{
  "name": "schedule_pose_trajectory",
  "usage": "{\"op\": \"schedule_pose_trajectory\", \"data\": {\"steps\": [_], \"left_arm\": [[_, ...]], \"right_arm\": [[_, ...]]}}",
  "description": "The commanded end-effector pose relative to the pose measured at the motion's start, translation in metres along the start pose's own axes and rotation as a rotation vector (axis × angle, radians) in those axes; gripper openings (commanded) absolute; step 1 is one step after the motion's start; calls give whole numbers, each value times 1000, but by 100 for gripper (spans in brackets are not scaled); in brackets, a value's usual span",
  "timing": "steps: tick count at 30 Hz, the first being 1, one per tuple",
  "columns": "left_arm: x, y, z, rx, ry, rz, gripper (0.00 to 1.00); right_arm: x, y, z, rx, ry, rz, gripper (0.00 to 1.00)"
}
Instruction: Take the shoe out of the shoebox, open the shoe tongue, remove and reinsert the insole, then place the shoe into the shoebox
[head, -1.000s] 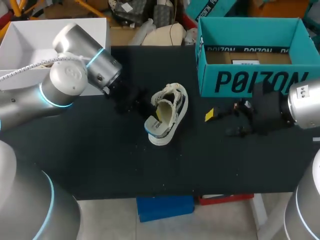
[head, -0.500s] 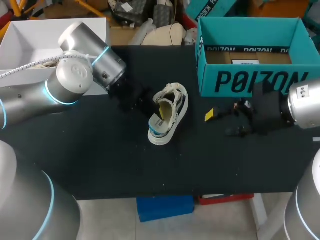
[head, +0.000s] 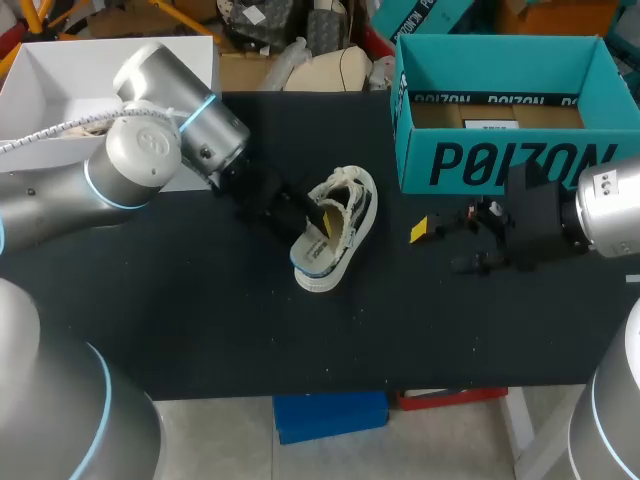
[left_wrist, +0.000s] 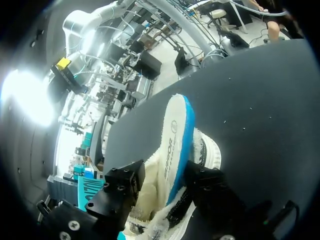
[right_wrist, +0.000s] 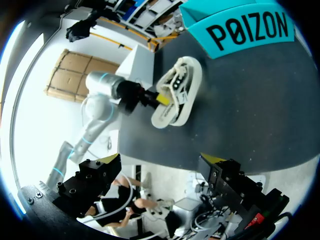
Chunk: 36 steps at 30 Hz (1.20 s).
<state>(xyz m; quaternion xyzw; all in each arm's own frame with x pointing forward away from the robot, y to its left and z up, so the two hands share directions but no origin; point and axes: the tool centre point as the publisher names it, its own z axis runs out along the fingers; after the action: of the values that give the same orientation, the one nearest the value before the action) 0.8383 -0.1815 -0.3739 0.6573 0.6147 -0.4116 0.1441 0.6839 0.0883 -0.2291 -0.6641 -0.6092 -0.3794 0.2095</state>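
Head view: one teal cardboard shoebox (head: 500, 160), open-topped, at the table's far right; inside it a brown liner (head: 440, 115) with a white label (head: 490, 126). One white low-top fabric shoe (head: 345, 235) lies on its side on the black tabletop (head: 200, 320), outside the box, mid-table, well apart from every edge. The left gripper (head: 312, 216) is at the shoe's opening. The right gripper (head: 440, 245) hangs near the box front, with a wide strip of tabletop between it and the near edge. One white open box (head: 60, 80) at the far left corner

Left wrist view: shoe (left_wrist: 175, 150), blue-striped sole showing, between the fingers (left_wrist: 117, 187); both press its sides, left gripper (left_wrist: 165, 195) clamped on it

Right wrist view: right gripper (right_wrist: 161, 160) released, fingers spread wide; shoe (right_wrist: 177, 92) and shoebox (right_wrist: 240, 25) ahead, left gripper (right_wrist: 155, 97) touching the shoe
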Motion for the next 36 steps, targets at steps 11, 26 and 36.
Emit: {"op": "schedule_pose_trajectory", "data": {"steps": [11,26,36], "left_arm": [[10,-43,-19,27,30,8,32],[17,-41,-11,65,68,-34,0],[13,-22,-4,10,62,-22,0]], "right_arm": [[1,0,1,0,-2,1,100],[1,0,1,0,-2,1,100],[1,0,1,0,-2,1,100]]}}
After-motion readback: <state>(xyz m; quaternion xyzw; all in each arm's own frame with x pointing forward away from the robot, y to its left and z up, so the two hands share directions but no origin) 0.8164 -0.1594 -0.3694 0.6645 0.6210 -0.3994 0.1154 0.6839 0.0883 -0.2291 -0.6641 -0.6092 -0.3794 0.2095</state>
